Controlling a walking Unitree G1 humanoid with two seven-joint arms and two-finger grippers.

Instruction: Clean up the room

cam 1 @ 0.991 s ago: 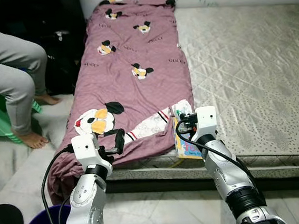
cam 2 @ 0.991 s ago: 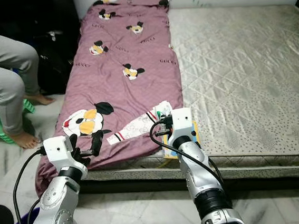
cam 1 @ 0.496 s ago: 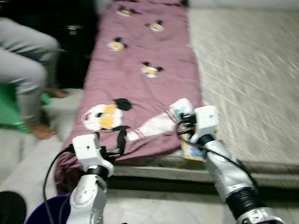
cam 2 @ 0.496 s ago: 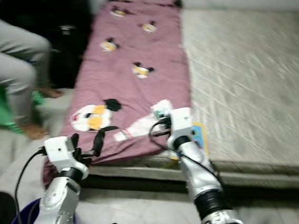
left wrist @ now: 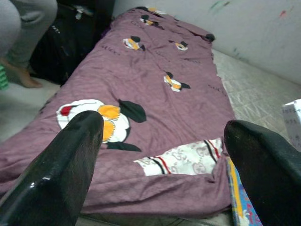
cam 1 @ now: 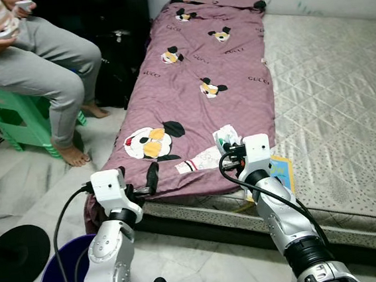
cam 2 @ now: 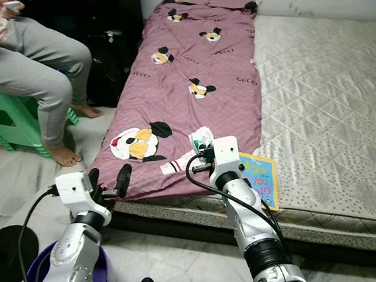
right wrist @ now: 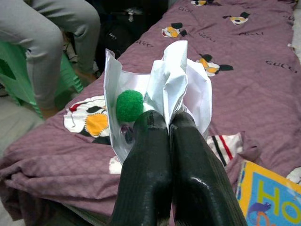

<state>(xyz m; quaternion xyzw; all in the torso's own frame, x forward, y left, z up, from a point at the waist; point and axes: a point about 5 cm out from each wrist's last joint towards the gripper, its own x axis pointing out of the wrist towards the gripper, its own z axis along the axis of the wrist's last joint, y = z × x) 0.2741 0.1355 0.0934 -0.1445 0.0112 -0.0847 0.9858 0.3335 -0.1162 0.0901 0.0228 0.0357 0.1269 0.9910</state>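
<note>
While the robot faces the near end of the mattress (cam 1: 343, 93), the right gripper (right wrist: 162, 127) is pinched fully together on a crumpled white packet (right wrist: 176, 84). A green ball (right wrist: 129, 105) shows on the packet's face. Gripper and packet are raised over the near end of the purple blanket (cam 1: 201, 73), just beside the white patterned patch (cam 1: 200, 160) at the blanket's near edge.

The left gripper (left wrist: 162, 141) is spread wide, with nothing between its fingers (left wrist: 70, 155). It hovers at the blanket's near corner, off the mattress edge; whether it touches the fabric cannot be determined.

The blanket carries cartoon-mouse prints and covers the strip of the mattress on the robot's left. The rest of the mattress, pale and quilted, lies bare on the blanket's far side from the person.

A colourful book (cam 2: 258, 177) lies flat on the mattress, just beside the blanket's near edge and close to the right arm.

A blue bucket (cam 2: 38, 279) stands on the floor below the blanket's near corner, under the left arm. A flat black disc (cam 1: 13, 258) lies on the floor near the bucket.

A person in grey trousers (cam 1: 48, 68) sits on a green stool (cam 1: 13, 121) beside the blanket's long edge, feet on the floor.
</note>
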